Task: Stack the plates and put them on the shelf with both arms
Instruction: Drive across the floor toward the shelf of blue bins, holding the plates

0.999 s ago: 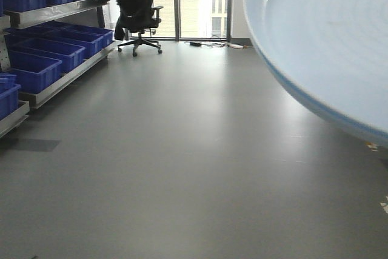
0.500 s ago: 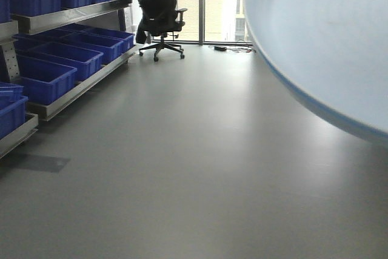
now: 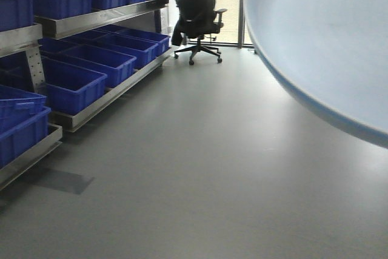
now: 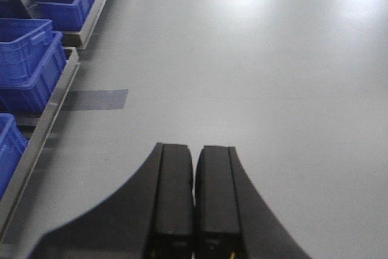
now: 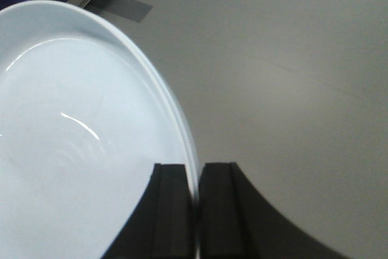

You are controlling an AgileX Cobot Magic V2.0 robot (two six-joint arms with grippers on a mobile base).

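A large pale blue-white plate (image 3: 327,34) fills the upper right of the front view, tilted and held above the floor. In the right wrist view the same plate (image 5: 73,125) spreads to the left, and my right gripper (image 5: 195,177) is shut on its rim, one finger inside the plate and one outside. Only one plate can be told apart. My left gripper (image 4: 194,162) is shut with nothing between its fingers and hangs over bare grey floor. The shelf (image 3: 91,21) of metal tiers runs along the left wall.
Blue plastic bins (image 3: 76,83) fill the shelf tiers on the left, also seen as bins (image 4: 30,59) in the left wrist view. A black office chair (image 3: 197,16) stands by the windows at the far end. A dark tape patch (image 4: 97,99) marks the floor.
The whole view has swung and moved toward the shelf: the bins have grown and shifted right, and the chair has slid right. The plate keeps its place in the view.
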